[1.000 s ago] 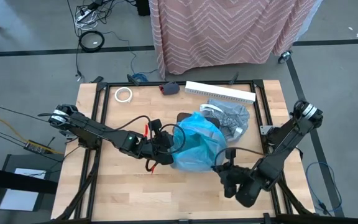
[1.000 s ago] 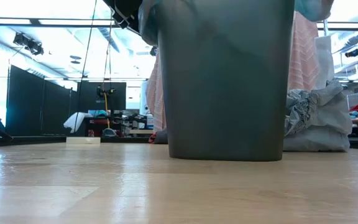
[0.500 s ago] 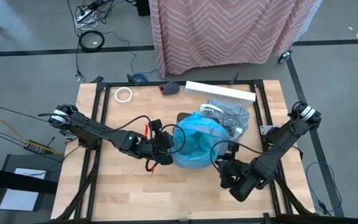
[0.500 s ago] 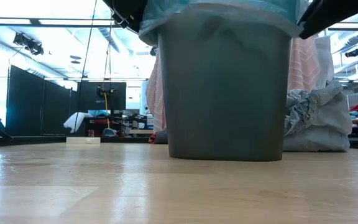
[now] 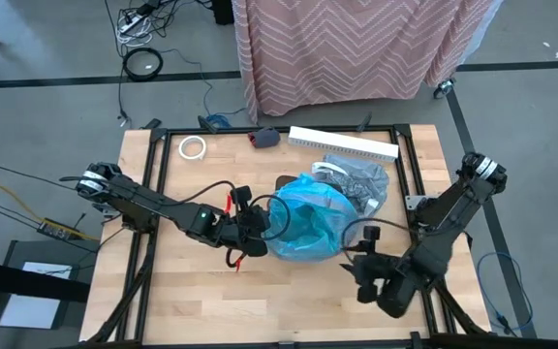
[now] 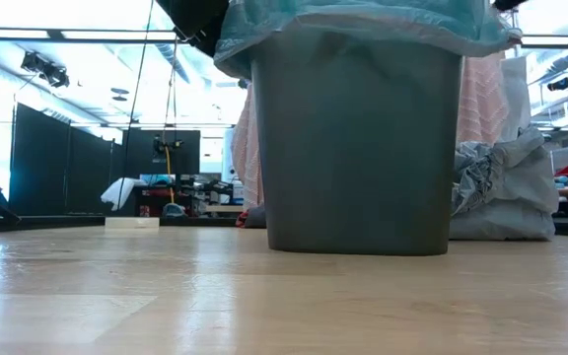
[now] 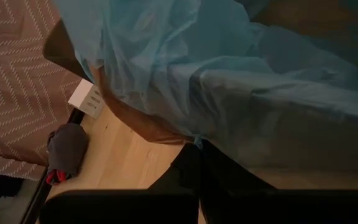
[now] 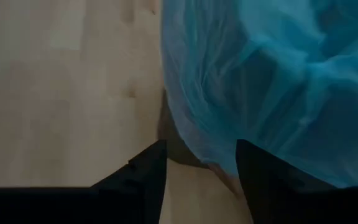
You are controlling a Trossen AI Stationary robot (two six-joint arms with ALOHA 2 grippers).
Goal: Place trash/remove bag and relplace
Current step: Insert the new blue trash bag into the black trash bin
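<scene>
Behind the bin (image 6: 358,148), grey bag (image 5: 361,182); left gripper (image 5: 258,233) clenched on blue liner (image 5: 308,228), right gripper (image 5: 364,271) released.

No legible text, labels or nos. on anything in view.

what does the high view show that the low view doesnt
Only the high view shows both arms, the left hand at the blue bag's edge, the right hand near the bin with nothing in it, the white tape roll and the white box. Only the low view shows the grey bin's wall and the room behind. Both show the blue bag over the bin and the crumpled grey bag behind.
</scene>
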